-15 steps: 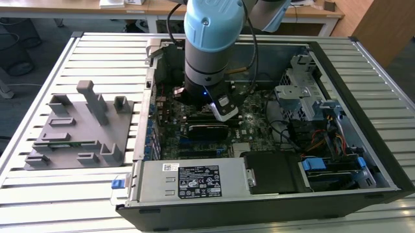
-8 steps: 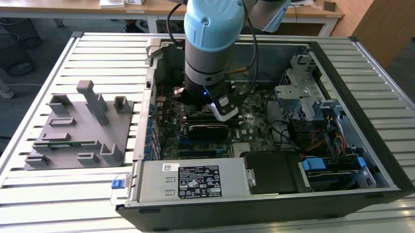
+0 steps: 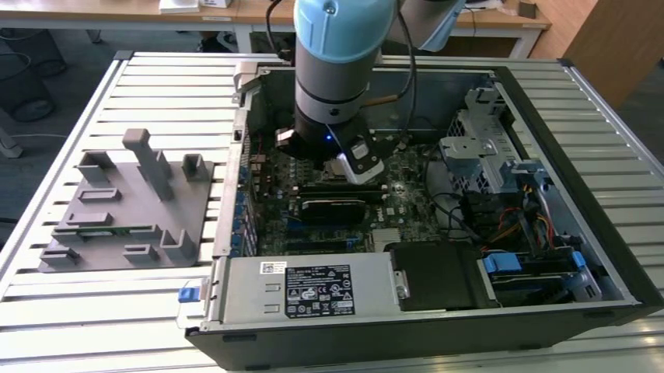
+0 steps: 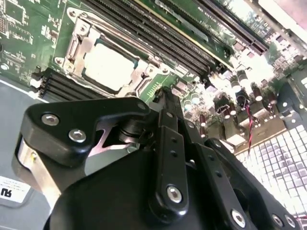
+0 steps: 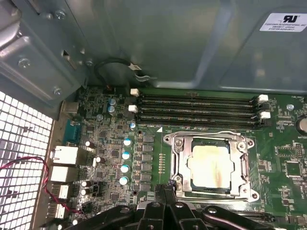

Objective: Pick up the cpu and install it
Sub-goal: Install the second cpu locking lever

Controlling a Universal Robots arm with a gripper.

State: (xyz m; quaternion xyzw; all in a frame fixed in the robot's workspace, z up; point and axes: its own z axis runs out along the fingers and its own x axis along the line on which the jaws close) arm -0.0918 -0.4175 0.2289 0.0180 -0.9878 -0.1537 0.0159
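The cpu (image 5: 209,165) lies flat inside the metal socket frame (image 5: 175,165) on the green motherboard (image 5: 110,148); its silver top shines in both wrist views, and it shows again in the second wrist view (image 4: 108,66). The frame surrounds it on all sides. Just beside the frame run the long black memory slots (image 5: 196,109) with white latches at their ends, between the socket and the grey wall of the computer case (image 5: 158,43).

The gripper (image 5: 167,188) hangs over the motherboard right at the edge of the socket frame, its two black fingers (image 5: 163,199) drawn together to a narrow point with no visible gap and nothing between them. In the second wrist view the fingers (image 4: 168,112) end just beside the frame's corner, apart from the cpu's top.

In the exterior view the arm (image 3: 337,70) reaches down into the open computer case (image 3: 581,155), which lies on a slatted white counter (image 3: 155,93). The gripper (image 3: 358,167) sits above the middle of the motherboard. On the counter, to the exterior view's left of the case, stands a grey parts fixture (image 3: 124,206) with upright posts. A cluster of small cylindrical capacitors (image 5: 125,160) stands near the socket frame.
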